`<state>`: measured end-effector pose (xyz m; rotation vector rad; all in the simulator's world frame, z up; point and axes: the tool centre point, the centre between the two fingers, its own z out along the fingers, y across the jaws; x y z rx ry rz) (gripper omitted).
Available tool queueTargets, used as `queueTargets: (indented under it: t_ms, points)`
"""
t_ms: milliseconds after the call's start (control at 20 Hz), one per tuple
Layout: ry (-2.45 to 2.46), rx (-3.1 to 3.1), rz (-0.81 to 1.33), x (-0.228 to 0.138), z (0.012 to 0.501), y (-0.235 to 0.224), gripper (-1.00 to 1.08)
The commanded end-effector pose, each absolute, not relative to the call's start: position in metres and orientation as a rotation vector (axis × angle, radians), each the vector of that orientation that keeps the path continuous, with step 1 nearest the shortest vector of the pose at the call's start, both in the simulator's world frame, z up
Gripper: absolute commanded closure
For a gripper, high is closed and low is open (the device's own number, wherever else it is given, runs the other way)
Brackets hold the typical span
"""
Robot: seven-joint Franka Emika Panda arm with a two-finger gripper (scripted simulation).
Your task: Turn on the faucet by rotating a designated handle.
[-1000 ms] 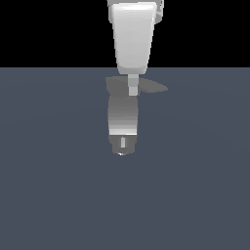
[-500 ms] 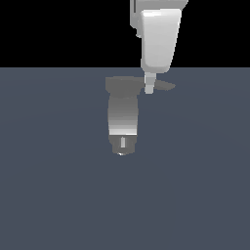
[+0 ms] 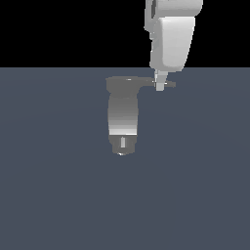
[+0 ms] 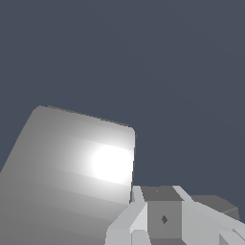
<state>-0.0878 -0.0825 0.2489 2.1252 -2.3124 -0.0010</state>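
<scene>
Setting. A flat, uniform slate-blue floor point(image 3: 53, 195) fills the lower part of the exterior view, meeting a featureless black backdrop point(image 3: 68, 29) along a straight horizontal line. Lighting is even; no shadows are distinguishable.

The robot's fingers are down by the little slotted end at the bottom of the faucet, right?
No. The fingers are up at the top of the faucet, at the flat handle jutting toward the exterior view's right. The exterior view shows this; the slotted end has nothing near it.
</scene>
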Motion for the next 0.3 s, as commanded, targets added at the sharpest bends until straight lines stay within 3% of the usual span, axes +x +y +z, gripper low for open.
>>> queueTargets:
  t_ms: [0, 250]
  points:
    - [-2.336, 2.101, 0.001, -0.083, 0.249, -0.102, 1.08]
    - [-2.339, 2.097, 0.0, -0.074, 0.249, -0.117, 1.08]
